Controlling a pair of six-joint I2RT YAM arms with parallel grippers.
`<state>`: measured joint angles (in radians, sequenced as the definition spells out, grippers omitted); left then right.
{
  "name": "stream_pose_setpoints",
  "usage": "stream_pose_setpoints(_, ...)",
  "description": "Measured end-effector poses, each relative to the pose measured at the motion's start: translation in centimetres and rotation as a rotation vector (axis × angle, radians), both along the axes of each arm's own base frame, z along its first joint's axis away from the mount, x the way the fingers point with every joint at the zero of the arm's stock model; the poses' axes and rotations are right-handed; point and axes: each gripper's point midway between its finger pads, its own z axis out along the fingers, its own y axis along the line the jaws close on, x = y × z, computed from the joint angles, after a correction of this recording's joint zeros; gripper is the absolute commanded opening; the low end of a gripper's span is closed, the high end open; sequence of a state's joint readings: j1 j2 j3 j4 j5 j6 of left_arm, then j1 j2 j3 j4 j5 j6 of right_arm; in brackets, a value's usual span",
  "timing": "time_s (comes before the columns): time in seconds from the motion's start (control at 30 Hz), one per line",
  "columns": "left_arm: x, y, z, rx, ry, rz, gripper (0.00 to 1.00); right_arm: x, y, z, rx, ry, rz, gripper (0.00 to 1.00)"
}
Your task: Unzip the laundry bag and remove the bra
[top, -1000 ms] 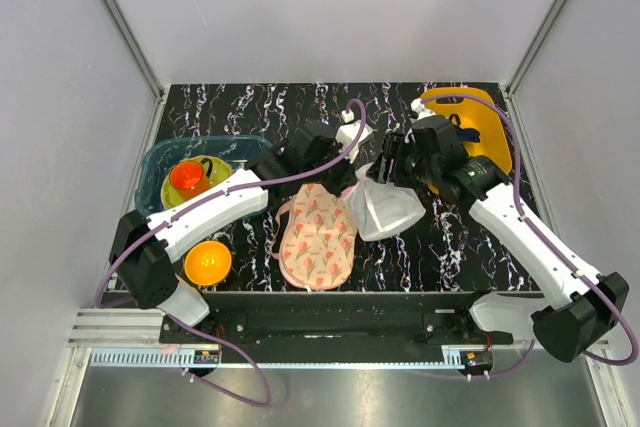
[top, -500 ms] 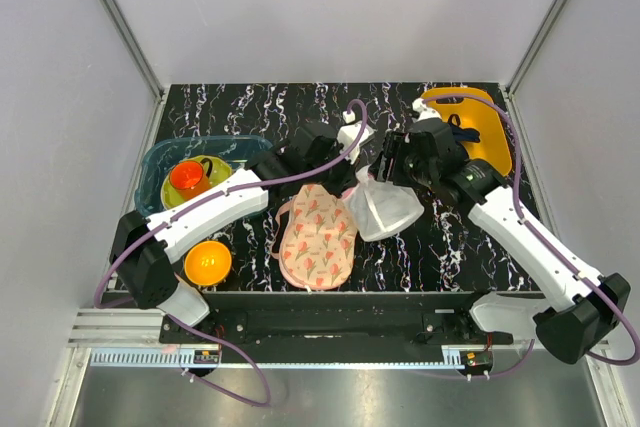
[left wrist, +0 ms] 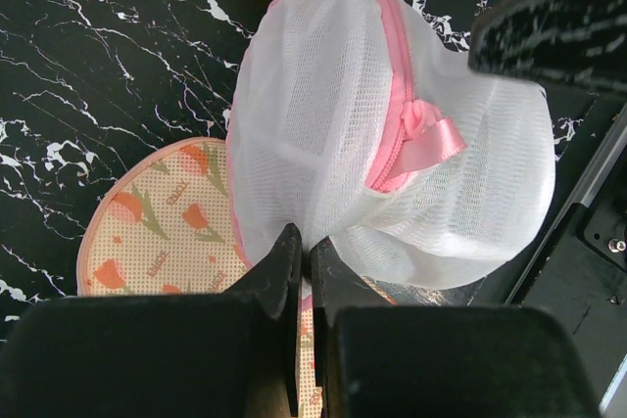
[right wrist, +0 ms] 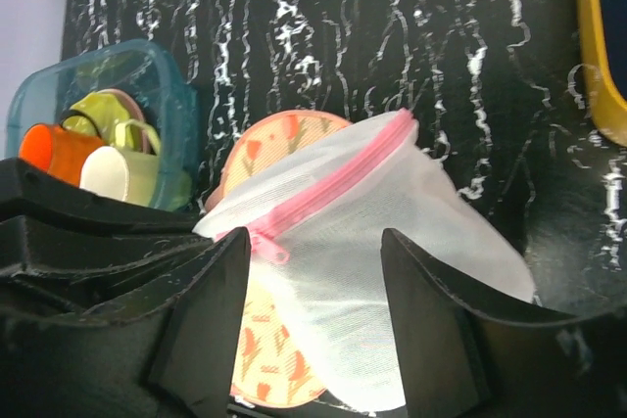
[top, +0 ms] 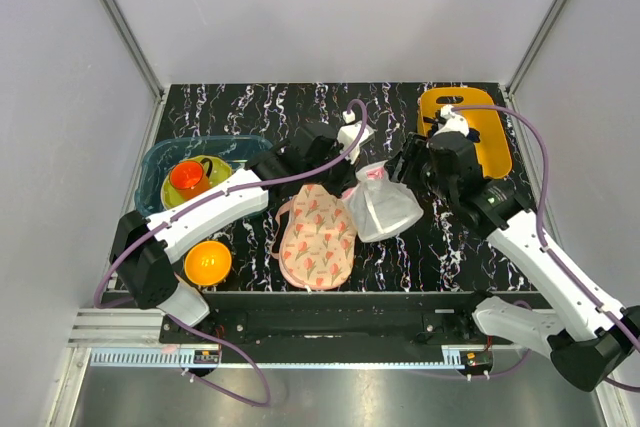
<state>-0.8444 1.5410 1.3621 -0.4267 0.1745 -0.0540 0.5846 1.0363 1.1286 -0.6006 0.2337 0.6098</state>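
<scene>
From above, you see the laundry bag (top: 385, 209) in the middle of the worktop (top: 250, 107). It touches the flowery pad (top: 317, 237) on its left, the yellow tray (top: 485, 142) sits behind it on the right, and the blue tub (top: 150, 162) and orange bowl (top: 207, 262) are well off to the left. In your left wrist view, the left pincer (left wrist: 304, 261) is squeezed together on the bag's white mesh, just beside the pad. In your right wrist view, the right pincer (right wrist: 312, 242) has its jaws apart, and the bag and its pink zip (right wrist: 328, 188) show between them.
</scene>
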Motion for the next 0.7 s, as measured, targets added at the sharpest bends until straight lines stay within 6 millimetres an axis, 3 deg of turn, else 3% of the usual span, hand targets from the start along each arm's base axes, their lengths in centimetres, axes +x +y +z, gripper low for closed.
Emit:
stream_pose_setpoints(0.07, 0.0, 0.0, 0.0, 0.000, 0.000, 0.000, 0.00, -0.2, 0.9, -0.1, 0.029, 0.008, 0.037, 0.58)
stream_pose_setpoints(0.1, 0.0, 0.0, 0.0, 0.000, 0.000, 0.000, 0.00, -0.2, 1.4, 0.0, 0.045, 0.010, 0.054, 0.51)
stream_pose_setpoints(0.2, 0.0, 0.0, 0.0, 0.000, 0.001, 0.000, 0.00, -0.2, 2.4, 0.0, 0.076, 0.017, 0.092, 0.42)
stream_pose_setpoints(0.4, 0.0, 0.0, 0.0, 0.000, 0.001, 0.000, 0.00, -0.6, 2.7, -1.3, 0.083, 0.041, 0.110, 0.41)
stream_pose_setpoints(0.57, 0.0, 0.0, 0.0, 0.000, 0.001, 0.000, 0.00, -1.5, 2.0, -1.5, 0.073, 0.033, 0.113, 0.33)
stream_pose_setpoints(0.7, 0.0, 0.0, 0.0, 0.000, 0.001, 0.000, 0.00, -1.5, 2.2, -2.0, 0.048, 0.039, 0.139, 0.34)
